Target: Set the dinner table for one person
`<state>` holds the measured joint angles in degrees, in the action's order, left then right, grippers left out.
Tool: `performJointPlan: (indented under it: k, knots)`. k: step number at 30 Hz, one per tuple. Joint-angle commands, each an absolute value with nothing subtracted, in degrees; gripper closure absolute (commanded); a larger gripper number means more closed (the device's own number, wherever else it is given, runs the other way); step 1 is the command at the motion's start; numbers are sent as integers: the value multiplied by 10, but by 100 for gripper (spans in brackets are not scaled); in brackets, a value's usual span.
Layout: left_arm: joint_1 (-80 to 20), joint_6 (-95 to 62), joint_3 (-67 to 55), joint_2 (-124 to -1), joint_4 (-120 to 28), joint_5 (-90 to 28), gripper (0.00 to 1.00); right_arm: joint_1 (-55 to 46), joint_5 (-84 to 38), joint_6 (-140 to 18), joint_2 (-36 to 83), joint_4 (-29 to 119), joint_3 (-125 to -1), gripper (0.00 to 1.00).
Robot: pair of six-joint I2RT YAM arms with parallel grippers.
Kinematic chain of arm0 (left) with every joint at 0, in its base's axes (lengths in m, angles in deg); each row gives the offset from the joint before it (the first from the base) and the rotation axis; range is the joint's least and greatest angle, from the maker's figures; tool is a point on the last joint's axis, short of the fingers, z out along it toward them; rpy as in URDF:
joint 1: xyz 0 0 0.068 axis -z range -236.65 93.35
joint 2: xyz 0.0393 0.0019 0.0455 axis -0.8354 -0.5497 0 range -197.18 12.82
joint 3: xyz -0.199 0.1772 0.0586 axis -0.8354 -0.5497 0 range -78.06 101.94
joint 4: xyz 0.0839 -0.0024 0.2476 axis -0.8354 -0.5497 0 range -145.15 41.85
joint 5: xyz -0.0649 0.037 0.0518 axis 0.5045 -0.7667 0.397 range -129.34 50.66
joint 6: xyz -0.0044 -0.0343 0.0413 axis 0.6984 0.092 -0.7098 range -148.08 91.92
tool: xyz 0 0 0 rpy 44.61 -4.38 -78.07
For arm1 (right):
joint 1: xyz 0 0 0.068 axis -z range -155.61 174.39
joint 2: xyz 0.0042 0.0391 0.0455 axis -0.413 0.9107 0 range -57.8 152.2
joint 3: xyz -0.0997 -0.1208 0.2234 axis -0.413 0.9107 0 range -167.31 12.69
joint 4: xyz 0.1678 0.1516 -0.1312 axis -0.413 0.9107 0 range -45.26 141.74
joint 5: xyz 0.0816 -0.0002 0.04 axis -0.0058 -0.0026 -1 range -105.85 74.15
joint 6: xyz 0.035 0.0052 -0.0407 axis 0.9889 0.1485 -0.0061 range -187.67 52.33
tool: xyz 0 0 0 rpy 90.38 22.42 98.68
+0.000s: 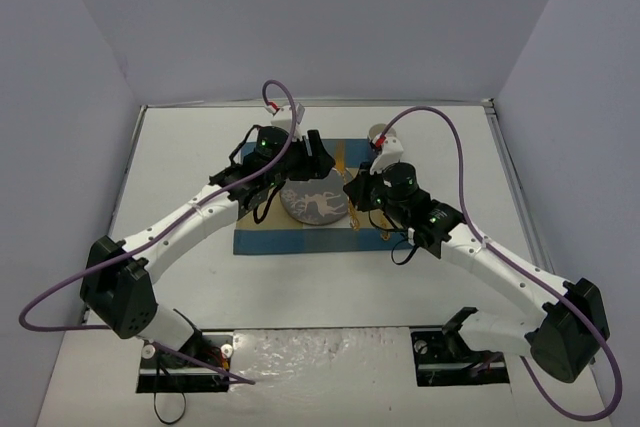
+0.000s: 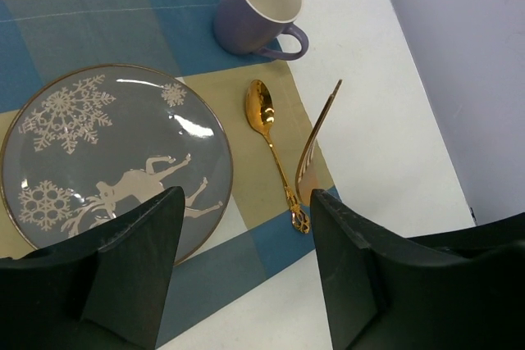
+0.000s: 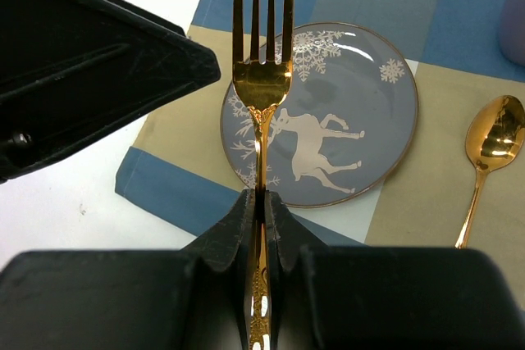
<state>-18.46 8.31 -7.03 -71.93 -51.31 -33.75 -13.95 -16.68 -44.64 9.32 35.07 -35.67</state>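
Right wrist: right jaws tight on fork (image 3: 262, 79); left wrist: left jaws apart; mug (image 2: 258, 6) seemingly empty.

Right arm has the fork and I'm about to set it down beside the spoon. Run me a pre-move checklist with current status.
1. Grip: ok, right gripper shut on the handle of the fork.
2. Clearance: ok, left gripper open and empty, above the plate edge.
3. Landing spot: ok, bare placemat strip right of the spoon.
4. Obstacles: ok, mug stands apart from the fork.
5. Fork height above placemat: well clear.
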Motion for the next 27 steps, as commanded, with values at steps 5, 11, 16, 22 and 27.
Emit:
performJointPlan:
  k: [5,11,16,22,27]
  knots:
    - [-176,86,-29,-723,-440,-325,54,-148,-142,-438,85,299,-363,100]
    - [-175,87,-22,-735,-437,-320,64,-155,-144,-436,91,297,-361,100]
    - [-175,90,-21,-738,-423,-313,64,-160,-141,-436,91,296,-361,100]
    - [-174,87,-20,-739,-418,-311,67,-160,-140,-435,93,297,-359,100]
    - [-175,87,-19,-742,-418,-312,74,-162,-139,-435,94,296,-360,100]
